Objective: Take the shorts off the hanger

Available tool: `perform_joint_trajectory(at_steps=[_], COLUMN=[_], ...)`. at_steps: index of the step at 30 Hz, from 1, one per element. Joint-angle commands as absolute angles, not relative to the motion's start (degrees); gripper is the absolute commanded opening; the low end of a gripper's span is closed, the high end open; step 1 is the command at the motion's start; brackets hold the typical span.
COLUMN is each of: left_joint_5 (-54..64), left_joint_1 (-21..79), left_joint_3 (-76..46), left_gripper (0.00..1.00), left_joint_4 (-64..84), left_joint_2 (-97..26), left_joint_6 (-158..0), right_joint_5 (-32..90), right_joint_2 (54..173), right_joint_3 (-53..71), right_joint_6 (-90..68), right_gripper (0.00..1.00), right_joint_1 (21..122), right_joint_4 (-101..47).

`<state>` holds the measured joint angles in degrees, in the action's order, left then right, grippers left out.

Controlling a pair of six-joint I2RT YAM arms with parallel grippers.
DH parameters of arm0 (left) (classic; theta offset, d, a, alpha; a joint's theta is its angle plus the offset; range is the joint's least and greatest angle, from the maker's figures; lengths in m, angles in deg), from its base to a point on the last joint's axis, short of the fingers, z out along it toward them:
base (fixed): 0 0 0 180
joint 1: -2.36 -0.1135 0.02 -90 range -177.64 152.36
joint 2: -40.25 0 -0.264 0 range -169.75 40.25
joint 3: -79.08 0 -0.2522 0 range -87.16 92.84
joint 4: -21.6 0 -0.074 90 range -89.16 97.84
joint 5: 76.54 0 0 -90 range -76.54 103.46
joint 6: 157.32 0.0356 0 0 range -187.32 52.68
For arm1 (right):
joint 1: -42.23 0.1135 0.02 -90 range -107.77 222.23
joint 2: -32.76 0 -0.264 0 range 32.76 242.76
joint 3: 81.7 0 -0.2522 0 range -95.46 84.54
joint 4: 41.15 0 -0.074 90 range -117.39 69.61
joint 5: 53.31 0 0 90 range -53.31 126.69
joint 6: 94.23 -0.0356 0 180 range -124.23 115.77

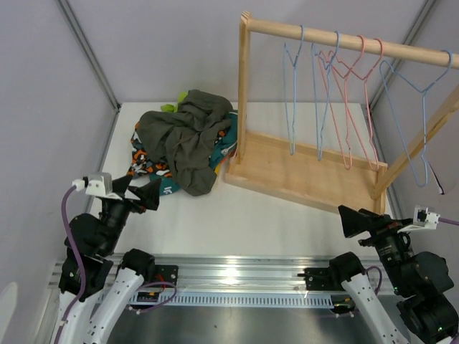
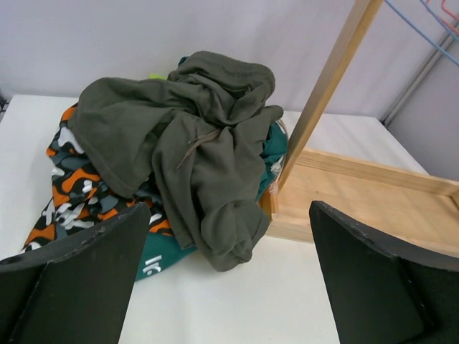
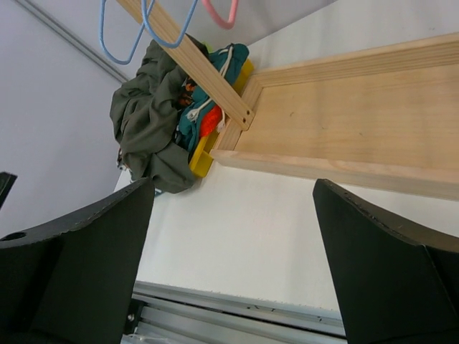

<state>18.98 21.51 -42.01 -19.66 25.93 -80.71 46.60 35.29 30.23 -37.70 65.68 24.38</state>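
Several shorts (image 1: 179, 147) heaped beside rack (image 1: 301, 168); olive-grey pair (image 2: 193, 150) topmost, lengthwise far-to-near

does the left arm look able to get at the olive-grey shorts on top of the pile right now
Probably yes. The left gripper is open and faces the olive-grey shorts, which lie uncovered, with only a stretch of table between them.

Five pairs of shorts (image 1: 179, 154) lie in one crumpled heap, far left on the table (image 1: 251, 215). An olive-grey pair (image 1: 190, 132) drapes on top, over a camouflage pair (image 2: 75, 190), a dark teal pair (image 2: 154, 261) and a lime green pair (image 1: 168, 108).
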Motion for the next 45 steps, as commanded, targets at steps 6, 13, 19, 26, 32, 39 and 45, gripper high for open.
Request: perform_joint_trajectory(at_steps=[6, 13, 19, 26, 32, 39, 45], left_joint_5=[24.7, 21.8, 21.1, 21.4, 21.5, 22.3, 22.6], left_joint_1=[21.5, 21.4, 21.5, 21.6, 21.6, 21.6, 21.6], left_joint_3=[-46.5, -47.7, -48.5, -48.5, -48.7, -48.5, -48.6], left_gripper=[0.99, 0.99, 0.99, 0.99, 0.99, 0.99, 0.99], left_joint_4=[-23.0, -22.2, -22.3, -22.5, -22.5, -22.7, -22.8], left_joint_2=[32.3, 28.9, 28.7, 29.3, 29.1, 28.4, 27.8], left_joint_6=[-79.1, -78.8, -78.9, -78.9, -79.0, -79.7, -79.9], right_joint_5=[47.6, 49.7, 49.5, 49.1, 49.1, 49.6, 49.4], right_joint_2=[37.9, 40.4, 39.7, 37.6, 37.4, 36.4, 35.9], right_joint_3=[35.0, 36.3, 36.3, 36.7, 36.7, 36.8, 36.8], right_joint_6=[-28.4, -28.1, -28.3, -28.2, -28.3, -28.5, -28.6], right_gripper=[1.00, 0.99, 0.99, 0.99, 0.99, 0.99, 1.00], right_joint_1=[64.5, 63.4, 63.4, 63.3, 63.2, 63.0, 62.7], right_joint_4=[11.7, 12.9, 13.5, 13.2, 13.3, 13.3, 13.4])
